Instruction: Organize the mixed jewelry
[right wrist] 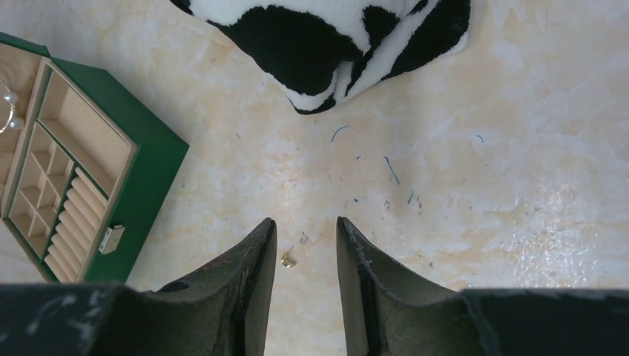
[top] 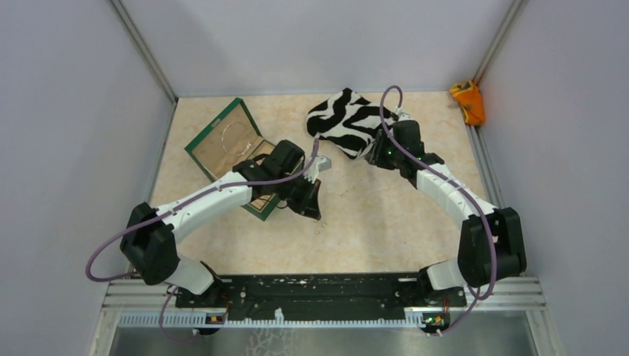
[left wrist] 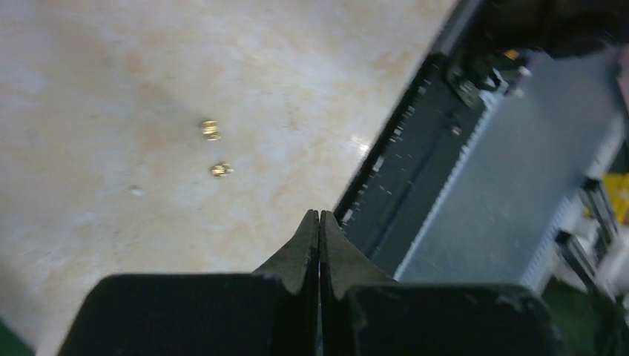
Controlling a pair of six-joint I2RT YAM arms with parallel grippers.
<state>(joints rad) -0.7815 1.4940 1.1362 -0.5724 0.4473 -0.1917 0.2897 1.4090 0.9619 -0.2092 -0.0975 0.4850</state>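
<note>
Overhead view only: showing a thin silvery hoop (top: pixel 234 134) lying flat in the wide far section of an open green box (top: pixel 199 152), toward the left of the table (top: pixel 386 222). Also placing the left claw (top: pixel 315 210) just right of the box's near corner, the right claw (top: pixel 371 154) at the near edge of a zebra cloth (top: pixel 343 119), and an orange thing (top: pixel 467 102) in the far right corner.

Left wrist view only: picking out two gold specks (left wrist: pixel 210 130) lying on bare table, close together but not touching, beyond the claw's tips. Showing the left claw closed tight, fingers (left wrist: pixel 304 252) pressing flat against each other, pinching nothing visible. Taking in a black rail (left wrist: pixel 415 170) on the right.

Right wrist view only: showing the right claw open, tips standing apart, gripping nothing. Framing one gold speck (right wrist: pixel 288 260) and a paler fleck (right wrist: pixel 303 238) on the table between the tips. Catching just an arc of the hoop with two pearly beads (right wrist: pixel 9 96) at the left edge.

Direction: being round, offering no long axis for the hoop; being too small to tell for the specks.

Materials: glossy beige marbled tabletop; plush black-and-white cloth; box green outside, tan inside, dividing into square cells and ridged rolls, carrying a small metal clasp (right wrist: pixel 111 239).
</note>
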